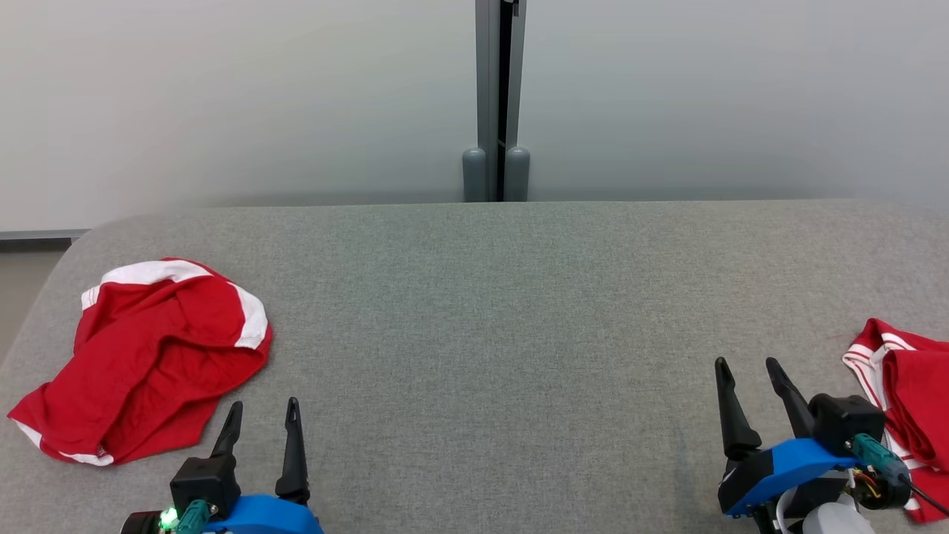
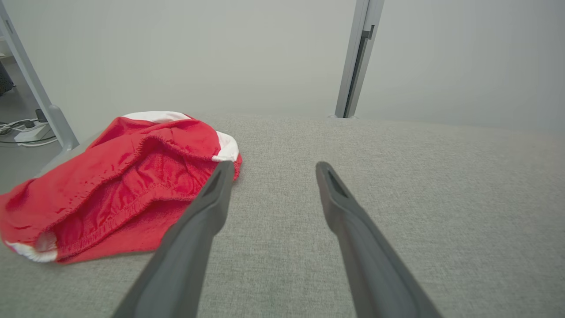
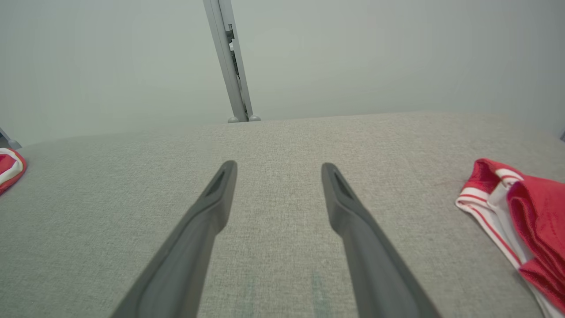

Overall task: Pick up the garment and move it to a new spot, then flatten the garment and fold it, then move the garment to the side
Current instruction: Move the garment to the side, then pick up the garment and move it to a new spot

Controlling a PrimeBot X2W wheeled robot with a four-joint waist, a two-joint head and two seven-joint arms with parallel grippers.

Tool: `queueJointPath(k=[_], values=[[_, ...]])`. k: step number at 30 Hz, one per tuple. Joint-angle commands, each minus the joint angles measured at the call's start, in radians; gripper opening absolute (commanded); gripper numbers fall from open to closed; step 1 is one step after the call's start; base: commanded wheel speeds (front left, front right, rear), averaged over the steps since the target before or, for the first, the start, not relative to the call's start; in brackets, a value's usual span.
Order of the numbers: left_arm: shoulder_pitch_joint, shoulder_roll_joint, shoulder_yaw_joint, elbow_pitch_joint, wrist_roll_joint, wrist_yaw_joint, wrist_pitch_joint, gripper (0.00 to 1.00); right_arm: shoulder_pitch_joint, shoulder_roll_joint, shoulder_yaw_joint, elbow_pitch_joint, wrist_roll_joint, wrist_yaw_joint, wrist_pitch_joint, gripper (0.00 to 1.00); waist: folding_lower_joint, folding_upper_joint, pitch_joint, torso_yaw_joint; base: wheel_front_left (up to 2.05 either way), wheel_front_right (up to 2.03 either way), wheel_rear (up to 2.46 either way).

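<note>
Pickup not begun: L gripper [image 1: 264,403] & R gripper [image 1: 745,362] released, jaws wide, empty. Crumpled red garment [image 1: 148,356] lies on grey tabletop [image 1: 482,334], near L gripper's left. Next move, prob.: reach over, pinch a fold.

No text, label, brand, number or sign can be read: the red-and-white garment [image 1: 148,356] at the left, the striped garment [image 1: 908,393] at the lower right and the grey table [image 1: 489,311] are plain.
</note>
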Motion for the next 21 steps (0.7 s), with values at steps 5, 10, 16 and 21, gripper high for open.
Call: queueJointPath(k=[5, 10, 16, 21], values=[[0.015, 0.000, 0.014, -0.034, -0.003, 0.010, -0.004, 1.00, 0.027, -0.001, 0.012, -0.039, 0.020, 0.000, -0.003, 1.00, 0.0000, 0.0000, -0.016, -0.006, 0.00, 0.00, 0.00], [0.025, 0.000, 0.018, -0.048, 0.001, 0.012, -0.004, 1.00, 0.037, -0.001, 0.021, -0.055, 0.019, 0.000, -0.003, 1.00, 0.0000, 0.0000, -0.021, -0.006, 0.00, 0.00, 0.00], [0.027, 0.000, 0.015, -0.047, -0.004, 0.014, -0.004, 1.00, 0.038, -0.001, 0.033, -0.054, 0.021, 0.000, -0.003, 1.00, 0.0000, 0.0000, -0.015, -0.002, 0.00, 0.00, 0.00], [0.020, 0.000, 0.009, -0.039, -0.010, 0.014, -0.004, 1.00, 0.043, -0.001, 0.062, -0.039, 0.008, 0.000, -0.003, 1.00, 0.0000, 0.0000, -0.008, 0.014, 0.00, 0.00, 0.00]])
